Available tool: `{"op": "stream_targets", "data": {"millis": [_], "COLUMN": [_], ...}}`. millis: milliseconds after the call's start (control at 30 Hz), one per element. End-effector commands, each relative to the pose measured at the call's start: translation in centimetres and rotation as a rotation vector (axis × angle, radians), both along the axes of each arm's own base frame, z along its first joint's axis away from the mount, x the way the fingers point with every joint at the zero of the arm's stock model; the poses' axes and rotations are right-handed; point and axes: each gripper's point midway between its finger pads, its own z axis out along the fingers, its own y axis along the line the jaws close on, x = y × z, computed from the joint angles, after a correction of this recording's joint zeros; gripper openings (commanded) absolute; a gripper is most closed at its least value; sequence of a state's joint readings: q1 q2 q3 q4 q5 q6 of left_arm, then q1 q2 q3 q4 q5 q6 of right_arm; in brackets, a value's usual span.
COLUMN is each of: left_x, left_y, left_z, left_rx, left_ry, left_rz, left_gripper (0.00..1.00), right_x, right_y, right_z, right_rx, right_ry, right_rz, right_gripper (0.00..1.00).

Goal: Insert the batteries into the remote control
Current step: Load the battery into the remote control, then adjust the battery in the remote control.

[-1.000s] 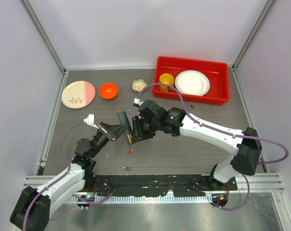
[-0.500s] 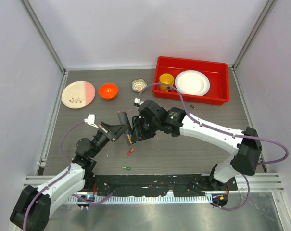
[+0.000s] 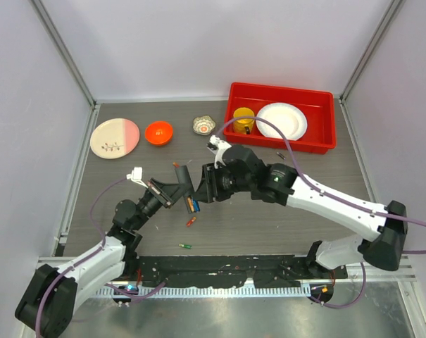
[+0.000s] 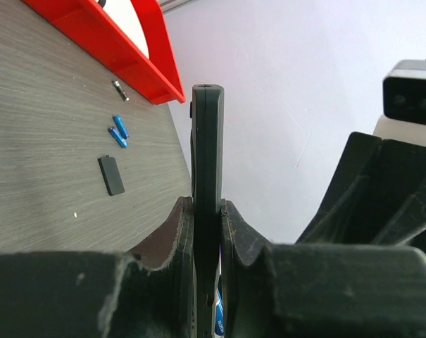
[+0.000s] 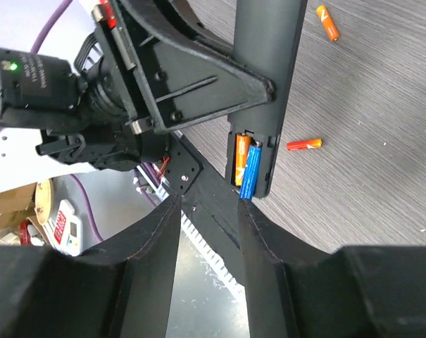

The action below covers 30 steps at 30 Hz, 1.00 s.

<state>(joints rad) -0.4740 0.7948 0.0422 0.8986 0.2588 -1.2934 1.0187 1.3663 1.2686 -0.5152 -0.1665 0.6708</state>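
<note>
Black remote control [image 4: 208, 141] stands clamped in the left hand [image 4: 207, 208], right hand [image 5: 209, 204] half-open beside it, red battery [image 5: 303, 144] loose nearby.

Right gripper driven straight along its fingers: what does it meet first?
The right gripper would most likely meet the open battery end of the remote control, clamped in the left gripper; depth is unclear.

I'm counting one remote control [image 5: 265, 70] with two batteries [image 5: 242, 159] sitting in it, one orange and one blue. On the desk [image 3: 255, 232] I'm seeing one red battery [image 3: 191, 222], one green battery [image 3: 185, 246] and two blue batteries [image 4: 118, 131]. I'm also counting two plates [image 3: 128, 130], one orange bowl [image 3: 158, 132] at eleven o'clock and one red tray [image 3: 322, 120] at one o'clock.
</note>
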Motion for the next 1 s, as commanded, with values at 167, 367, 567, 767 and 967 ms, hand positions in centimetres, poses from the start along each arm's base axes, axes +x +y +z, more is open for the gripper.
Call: {"op": "stream_targets", "data": {"millis": [167, 367, 567, 767, 967], "left_x": [-0.7, -1.4, -2.1, -2.0, -1.7], "left_y": [-0.7, -1.9, -3.2, -3.7, -3.9], "left_z": [2.1, 2.7, 3.7, 5.0, 5.2], "left_rx": [-0.074, -0.097, -0.095, -0.139, -0.159], "left_ry": [-0.031, 0.003, -0.001, -0.02, -0.014], "left_rz": [-0.063, -0.159, -0.265, -0.301, -0.313], "left_gripper": [0.0, 0.0, 0.0, 0.0, 0.0], "right_x": [2.8, 0.2, -1.1, -1.4, -1.6], "right_y": [-5.3, -5.2, -4.3, -2.9, -2.0], "right_z": [2.1, 1.3, 0.9, -0.4, -0.8], "right_rx": [0.268, 0.356, 0.469, 0.456, 0.472], "right_ry": [-0.278, -0.305, -0.269, -0.232, -0.209], "right_rz": [-0.253, -0.088, -0.024, 0.04, 0.069], "right_gripper": [0.86, 0.92, 0.92, 0.92, 0.9]}}
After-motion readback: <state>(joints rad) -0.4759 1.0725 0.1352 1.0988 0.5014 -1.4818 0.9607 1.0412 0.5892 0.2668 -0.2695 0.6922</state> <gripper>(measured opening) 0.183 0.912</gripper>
